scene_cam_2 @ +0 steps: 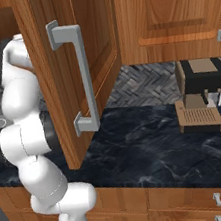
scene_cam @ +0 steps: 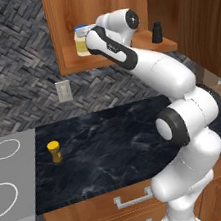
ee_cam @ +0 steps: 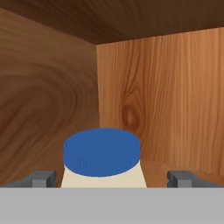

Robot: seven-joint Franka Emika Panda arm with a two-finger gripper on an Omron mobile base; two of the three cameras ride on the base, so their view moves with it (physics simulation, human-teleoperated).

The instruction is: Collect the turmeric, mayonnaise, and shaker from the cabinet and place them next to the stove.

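Note:
The mayonnaise (scene_cam: 81, 41), a cream jar with a blue lid, stands on the shelf board of the cabinet (scene_cam: 75, 65) at its left. In the hand view the mayonnaise (ee_cam: 102, 157) sits between the two fingertips (ee_cam: 40, 178) of my gripper (ee_cam: 111, 179), which is open and spread wide on either side of the jar without touching it. The hand is inside the cabinet at the jar. The black shaker (scene_cam: 157, 32) stands on the same shelf at the right. The turmeric (scene_cam: 55, 151) stands upright on the black counter just right of the stove (scene_cam: 12, 178).
The open cabinet door (scene_cam_2: 72, 78) with its grey handle hangs over the counter to the arm's right. A coffee machine (scene_cam_2: 201, 95) stands at the back right of the counter (scene_cam_2: 153, 146). A wall socket (scene_cam: 64, 91) sits under the cabinet.

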